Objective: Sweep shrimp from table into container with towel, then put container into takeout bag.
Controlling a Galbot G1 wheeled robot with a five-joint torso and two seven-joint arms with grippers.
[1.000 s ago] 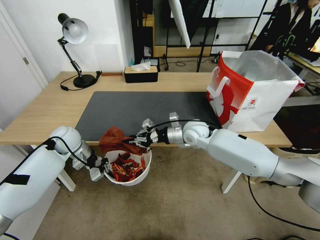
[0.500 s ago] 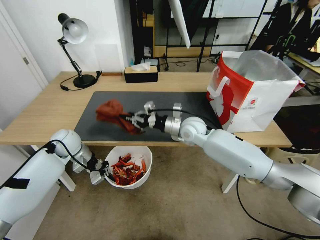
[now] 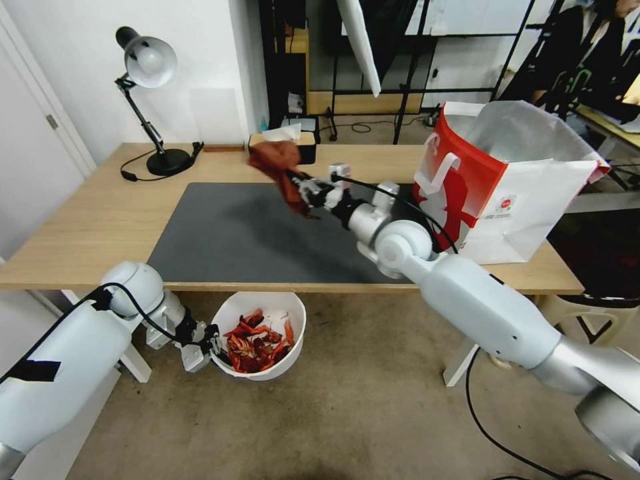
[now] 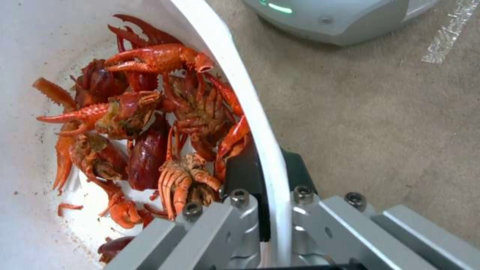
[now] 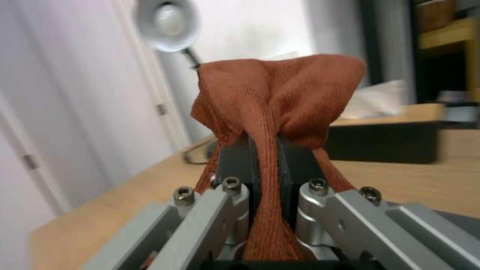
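Beige carpet runs under and in front of the table (image 3: 87, 220), a light wood top w/ dark grey mat (image 3: 267, 227).

L to R:

1. Lamp (image 3: 148, 63) stands at the table's far left, base on the wood.
2. Left gripper (image 3: 208, 341) sits below the table's front edge, above the floor. Jaws are clamped on the rim of the container (image 3: 288, 310); wrist view shows one pad (image 4: 242, 170) inside the wall, the other outside.
3. Container hangs off the table, just in front of its near edge, opening up. Shrimp (image 3: 257, 339) lie piled inside, red-orange, claws and shells tangled (image 4: 150, 127).
4. Towel (image 3: 279, 163) is held in the air over the mat's far edge, in front of the black tissue box (image 3: 303, 150). It bunches above the grip and trails down.
5. Right gripper (image 3: 299, 187) is raised over the mat, arm reaching across from the right. Jaws are pinched together on the towel; wrist view shows cloth squeezed between both pads (image 5: 262, 165).
6. Bag (image 3: 507, 180) stands upright at the table's right end, red face toward the mat, mouth open.
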